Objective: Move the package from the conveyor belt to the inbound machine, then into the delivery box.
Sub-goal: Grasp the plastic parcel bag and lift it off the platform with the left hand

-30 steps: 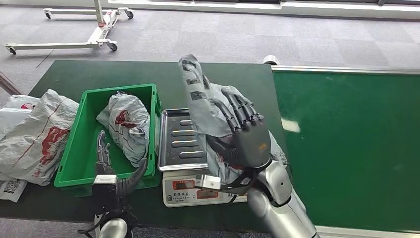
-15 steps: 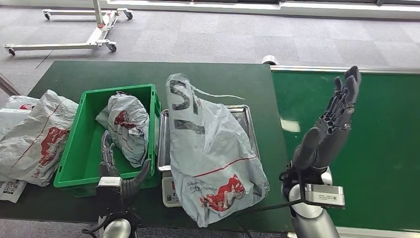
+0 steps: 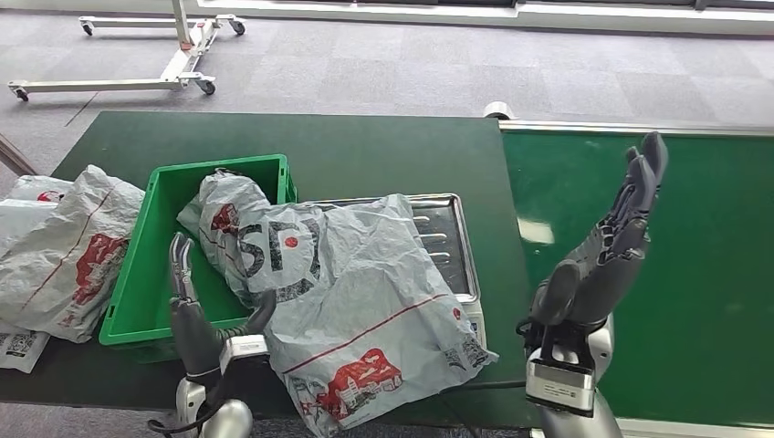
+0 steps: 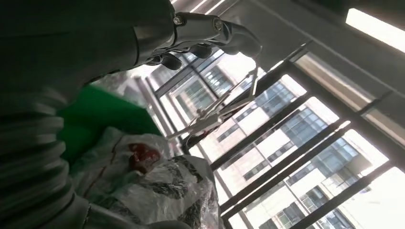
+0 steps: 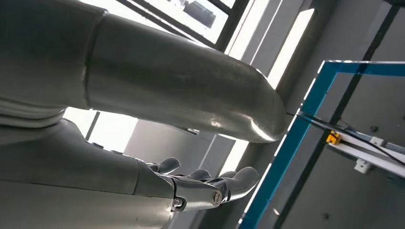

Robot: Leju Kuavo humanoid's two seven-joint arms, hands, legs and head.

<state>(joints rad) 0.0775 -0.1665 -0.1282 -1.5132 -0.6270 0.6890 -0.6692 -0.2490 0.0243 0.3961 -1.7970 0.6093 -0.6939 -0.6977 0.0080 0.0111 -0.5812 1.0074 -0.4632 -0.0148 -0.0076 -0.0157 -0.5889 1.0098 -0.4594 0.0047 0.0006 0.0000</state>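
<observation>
A large grey-white plastic package (image 3: 365, 301) with black letters and a red logo lies flat across the steel tray of the inbound scale (image 3: 447, 233). Its left end drapes over the rim of the green delivery box (image 3: 146, 265) and its near end hangs over the table edge. My right hand (image 3: 611, 242) is raised above the green conveyor belt (image 3: 675, 274), open and holding nothing, well right of the package. In the right wrist view that hand (image 5: 200, 183) has its fingers spread. My left hand (image 3: 196, 306) stands open at the box's near wall, beside the package (image 4: 157, 186).
A second bagged package (image 3: 224, 210) lies inside the green box. More bags (image 3: 64, 237) are piled at the table's left end. A white wheeled frame (image 3: 173, 55) stands on the carpet beyond the dark green table (image 3: 383, 155).
My right hand let go of the package and swung right over the belt. The package, held upright over the scale, has toppled flat and leftward onto the box rim. My left hand shifted slightly.
</observation>
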